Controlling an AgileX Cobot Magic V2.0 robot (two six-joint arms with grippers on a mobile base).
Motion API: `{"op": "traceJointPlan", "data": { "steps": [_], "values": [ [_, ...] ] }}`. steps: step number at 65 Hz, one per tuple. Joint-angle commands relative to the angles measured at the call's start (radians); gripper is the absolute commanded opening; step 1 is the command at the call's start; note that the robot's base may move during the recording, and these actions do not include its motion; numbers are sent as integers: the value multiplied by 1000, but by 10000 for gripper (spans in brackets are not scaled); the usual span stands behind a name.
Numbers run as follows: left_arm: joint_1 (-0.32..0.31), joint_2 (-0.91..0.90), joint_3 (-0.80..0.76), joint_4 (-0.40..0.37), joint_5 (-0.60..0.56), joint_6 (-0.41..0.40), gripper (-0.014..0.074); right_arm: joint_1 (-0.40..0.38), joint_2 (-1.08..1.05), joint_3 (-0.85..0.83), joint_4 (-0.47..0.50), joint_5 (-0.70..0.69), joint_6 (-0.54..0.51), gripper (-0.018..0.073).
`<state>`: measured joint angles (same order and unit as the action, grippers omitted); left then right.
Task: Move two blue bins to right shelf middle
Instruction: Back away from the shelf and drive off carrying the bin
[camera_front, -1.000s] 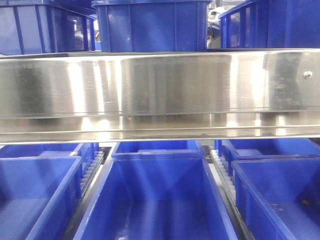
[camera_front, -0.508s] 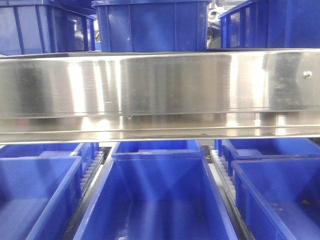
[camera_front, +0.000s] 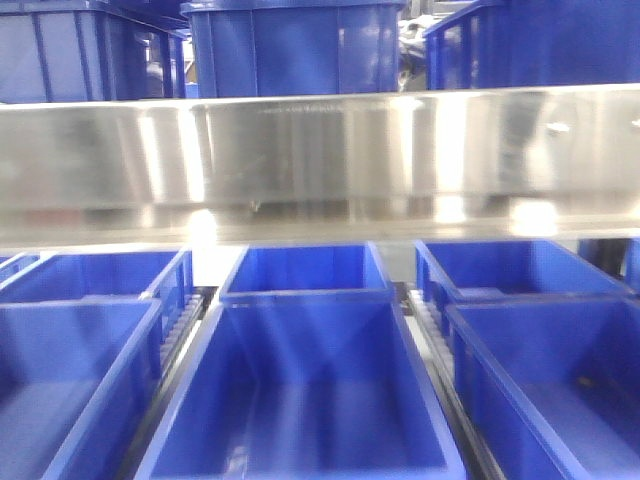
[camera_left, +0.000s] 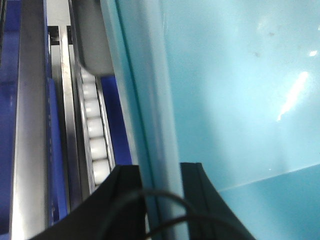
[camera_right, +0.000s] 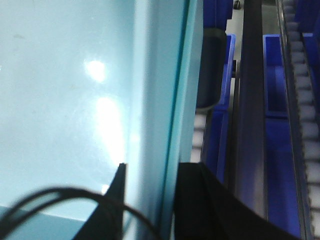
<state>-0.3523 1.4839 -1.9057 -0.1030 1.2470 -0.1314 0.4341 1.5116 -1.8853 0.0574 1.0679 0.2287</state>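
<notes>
A pale sky-blue bin (camera_left: 240, 90) fills the left wrist view, and its smooth wall (camera_right: 60, 100) fills the right wrist view. My left gripper (camera_left: 161, 176) is shut on the bin's thick left rim, one black finger (camera_left: 125, 192) outside and the other inside. My right gripper (camera_right: 152, 177) is shut on the opposite rim in the same way. The shiny stainless-steel front rail (camera_front: 320, 160) of the shelf level crosses the front view. Neither the pale bin nor the grippers show in the front view.
Dark royal-blue bins stand above the rail (camera_front: 290, 45) and in rows below it (camera_front: 310, 390). White roller tracks run beside the held bin on the left (camera_left: 92, 125) and on the right (camera_right: 305, 100), with steel guide rails (camera_right: 250, 125) and more dark blue bins alongside.
The front view has shifted and blurred: the steel rail now sits higher and looks narrower, and more of the lower dark blue bins shows beneath it.
</notes>
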Motion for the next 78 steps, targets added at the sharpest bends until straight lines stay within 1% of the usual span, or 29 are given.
{"op": "traceJointPlan", "data": {
  "steps": [1,78],
  "values": [
    [-4,-20,-17,-73,-42,26,-111,-1,-16,-20,14,-113,2,-153],
    [-4,-20,-17,-73,-42,26,-111,-1,-16,-20,14,-115,2,-153]
  ]
}}
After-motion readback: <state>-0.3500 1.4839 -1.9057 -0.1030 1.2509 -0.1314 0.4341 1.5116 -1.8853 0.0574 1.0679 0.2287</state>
